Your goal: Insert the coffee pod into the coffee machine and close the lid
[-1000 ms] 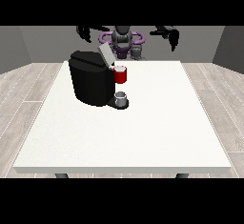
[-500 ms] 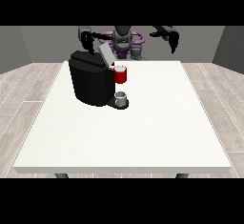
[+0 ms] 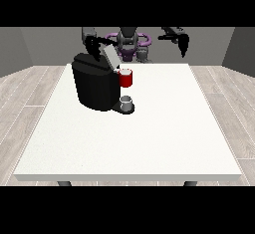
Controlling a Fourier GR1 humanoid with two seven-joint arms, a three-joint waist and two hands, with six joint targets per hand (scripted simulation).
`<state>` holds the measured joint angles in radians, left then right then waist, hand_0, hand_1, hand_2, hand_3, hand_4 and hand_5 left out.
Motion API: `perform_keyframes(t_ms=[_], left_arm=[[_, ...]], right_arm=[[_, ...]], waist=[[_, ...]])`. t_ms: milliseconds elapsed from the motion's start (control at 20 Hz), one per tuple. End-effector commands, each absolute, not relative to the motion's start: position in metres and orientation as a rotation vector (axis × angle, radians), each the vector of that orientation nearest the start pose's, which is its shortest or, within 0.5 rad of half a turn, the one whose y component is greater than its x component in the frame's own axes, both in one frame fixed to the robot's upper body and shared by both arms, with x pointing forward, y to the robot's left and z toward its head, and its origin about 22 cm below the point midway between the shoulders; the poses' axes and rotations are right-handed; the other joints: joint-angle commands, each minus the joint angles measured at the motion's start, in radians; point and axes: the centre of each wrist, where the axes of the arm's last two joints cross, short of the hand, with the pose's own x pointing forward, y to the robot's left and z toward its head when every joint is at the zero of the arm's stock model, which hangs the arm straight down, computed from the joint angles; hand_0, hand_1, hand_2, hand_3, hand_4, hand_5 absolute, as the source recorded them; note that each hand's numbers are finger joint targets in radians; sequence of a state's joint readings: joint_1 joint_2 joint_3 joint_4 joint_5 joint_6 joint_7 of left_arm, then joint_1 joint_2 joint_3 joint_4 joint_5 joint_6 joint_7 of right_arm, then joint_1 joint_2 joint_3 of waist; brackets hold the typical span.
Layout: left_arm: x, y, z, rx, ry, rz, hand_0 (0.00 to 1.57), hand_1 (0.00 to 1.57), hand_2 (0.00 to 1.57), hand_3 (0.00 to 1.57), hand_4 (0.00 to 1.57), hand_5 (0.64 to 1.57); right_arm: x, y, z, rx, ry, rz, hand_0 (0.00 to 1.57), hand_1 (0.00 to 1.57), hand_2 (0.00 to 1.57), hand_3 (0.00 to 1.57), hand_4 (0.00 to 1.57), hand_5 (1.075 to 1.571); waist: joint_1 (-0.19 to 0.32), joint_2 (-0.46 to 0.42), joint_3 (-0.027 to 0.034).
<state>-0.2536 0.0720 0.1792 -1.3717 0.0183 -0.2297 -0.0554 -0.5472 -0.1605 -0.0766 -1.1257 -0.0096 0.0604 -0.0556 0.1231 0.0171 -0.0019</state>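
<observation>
Front view: white bench (image 3: 149,143) with a black coffee machine (image 3: 94,86) standing on its far-left part. Machine's grey lid (image 3: 110,56) is tilted up, not closed. Red part (image 3: 126,78) sticks out at the machine's front, on the side facing view right; looks like the coffee pod or the pod holder, cannot tell which. Below it a small grey cup (image 3: 126,102) sits on the machine's dark base.

Robot hand at the view's left (image 3: 91,46) hangs above the back top edge of the machine, just beside the raised lid; contact with the lid cannot be made out. Fingers there are too small and dark against the machine to read, so apart or together: cannot tell. Nothing visibly held.

Robot hand at the view's right (image 3: 183,44) is raised above the far-right edge of the bench, well apart from the machine, pointing downward. Its fingers also blend into one dark shape; cannot tell if spread or curled. Nothing seen in it.

Robot torso (image 3: 128,44) sits behind the far edge of the bench, between the two arms, with a purple ring around it. Grey plank floor (image 3: 25,88) around the bench, grey walls behind.
</observation>
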Motion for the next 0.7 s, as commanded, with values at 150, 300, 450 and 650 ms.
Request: perform_keyframes(t_ms=[150,300,450,650], left_arm=[[0.302,0.257,0.044,-0.135,-1.66,-0.162,0.0,0.0,0.0,0.0,0.12,1.571],[0.31,0.269,0.039,-0.055,-1.689,-0.14,0.0,0.0,0.0,0.0,0.0,1.571],[0.301,0.272,0.033,-0.066,-1.679,-0.155,0.0,0.0,0.0,0.0,0.0,1.571],[0.308,0.275,0.034,-0.071,-1.701,-0.142,0.0,0.0,0.0,0.0,0.0,1.571]], right_arm=[[0.387,-0.241,0.068,-0.017,-1.688,0.24,0.0,0.0,0.0,0.0,0.04,1.571],[0.388,-0.215,0.074,0.024,-1.702,0.276,0.0,0.0,0.0,0.0,0.0,1.571],[0.387,-0.212,0.065,0.013,-1.718,0.292,0.0,0.0,0.0,0.0,0.0,1.571],[0.388,-0.199,0.065,0.021,-1.744,0.306,0.0,0.0,0.0,0.0,0.0,1.571]], waist=[[0.025,0.022,0.002],[-0.017,0.043,0.0019],[0.019,0.059,0.0019],[-0.005,0.071,0.0019]])
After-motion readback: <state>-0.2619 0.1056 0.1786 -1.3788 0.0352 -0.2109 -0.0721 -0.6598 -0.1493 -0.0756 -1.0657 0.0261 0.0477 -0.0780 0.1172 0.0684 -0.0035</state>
